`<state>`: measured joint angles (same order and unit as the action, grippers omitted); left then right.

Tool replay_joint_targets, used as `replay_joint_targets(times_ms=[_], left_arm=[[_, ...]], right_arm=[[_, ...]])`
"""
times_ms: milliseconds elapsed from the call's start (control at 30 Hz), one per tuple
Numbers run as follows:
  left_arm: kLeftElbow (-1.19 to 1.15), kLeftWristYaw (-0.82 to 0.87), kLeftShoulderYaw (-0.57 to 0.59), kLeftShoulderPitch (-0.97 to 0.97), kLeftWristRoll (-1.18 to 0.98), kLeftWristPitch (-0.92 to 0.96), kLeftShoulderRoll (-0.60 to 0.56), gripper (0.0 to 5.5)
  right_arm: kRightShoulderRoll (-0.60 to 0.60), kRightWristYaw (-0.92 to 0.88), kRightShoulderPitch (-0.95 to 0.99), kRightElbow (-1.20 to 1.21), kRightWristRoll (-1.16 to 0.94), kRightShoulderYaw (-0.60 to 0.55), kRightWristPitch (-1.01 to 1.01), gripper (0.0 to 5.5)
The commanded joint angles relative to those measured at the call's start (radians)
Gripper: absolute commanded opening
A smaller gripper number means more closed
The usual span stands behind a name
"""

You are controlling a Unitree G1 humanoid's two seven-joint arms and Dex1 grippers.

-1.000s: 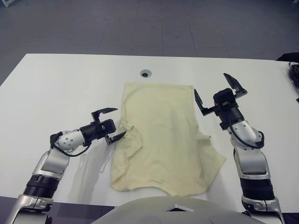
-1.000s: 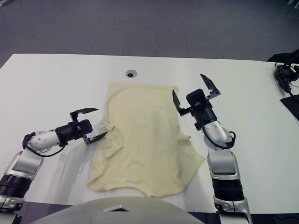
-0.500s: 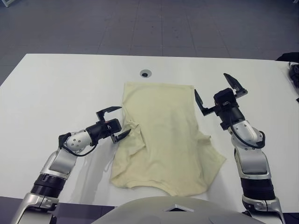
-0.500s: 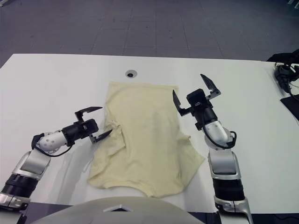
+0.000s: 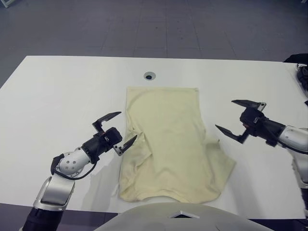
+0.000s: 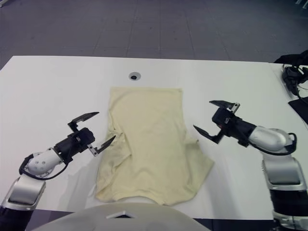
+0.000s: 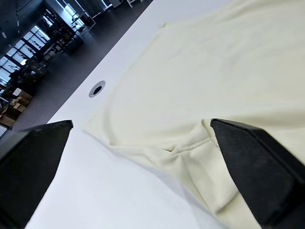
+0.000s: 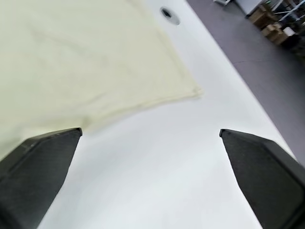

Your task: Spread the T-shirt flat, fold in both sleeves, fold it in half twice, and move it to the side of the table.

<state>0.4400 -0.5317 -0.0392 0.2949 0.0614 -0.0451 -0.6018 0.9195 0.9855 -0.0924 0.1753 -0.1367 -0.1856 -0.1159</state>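
Lying on a white table (image 5: 57,86), a pale yellow T-shirt (image 5: 168,144) was the centre of the scene, its straight, narrower edge on the far side from the robot and its wider, rumpled end on the near side, close to the table's near edge. Just beyond the T-shirt's far edge sat a small round cable hole (image 5: 150,75) in the tabletop. Along the T-shirt's left edge, about halfway down, the cloth was bunched into a small fold (image 5: 132,134); on its right edge a little flap of cloth (image 5: 215,142) stuck outward. The left gripper (image 5: 128,125) hovered just beside that left fold, its two dark fingers spread wide apart and holding nothing; the nearer fingertip came right up to the T-shirt's edge, though whether it touched the cloth could not be told. From the left wrist view, the fingers (image 7: 257,162) framed the fold's seam (image 7: 195,143). The right gripper (image 5: 224,114) hung off the T-shirt's right side, a little apart from the cloth, its fingers likewise spread wide with nothing between them and its opening turned toward the T-shirt. In the right wrist view its fingers (image 8: 38,162) framed the T-shirt's far right corner (image 8: 195,90) against bare tabletop. Well to the right of the T-shirt, at the table's edge, lay some dark cabled gear (image 6: 293,77).
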Motion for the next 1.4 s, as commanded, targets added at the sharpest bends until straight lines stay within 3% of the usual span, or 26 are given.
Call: replay_joint_targets(times_ms=[33, 333, 767, 967, 1400], left_arm=[[0.061, 0.066, 0.012, 0.016, 0.042, 0.035, 0.047, 5.38], [0.09, 0.189, -0.006, -0.102, 0.06, 0.123, 0.19, 5.38], [0.072, 0.246, 0.065, -0.146, 0.087, 0.135, 0.194, 5.38], [0.07, 0.217, 0.04, -0.126, 0.119, 0.112, 0.166, 5.4], [0.066, 0.202, 0.045, -0.133, 0.13, 0.1, 0.16, 5.4]], right_arm=[[0.128, 0.189, -0.027, -0.112, -0.039, -0.019, 0.069, 5.4], [0.225, 0.372, -0.058, -0.276, -0.027, 0.028, 0.174, 5.4], [0.211, 0.41, -0.031, -0.24, -0.005, 0.15, 0.157, 5.4], [0.182, 0.393, -0.016, -0.218, 0.018, 0.213, 0.163, 4.35], [0.182, 0.368, -0.04, -0.221, 0.032, 0.229, 0.205, 2.15]])
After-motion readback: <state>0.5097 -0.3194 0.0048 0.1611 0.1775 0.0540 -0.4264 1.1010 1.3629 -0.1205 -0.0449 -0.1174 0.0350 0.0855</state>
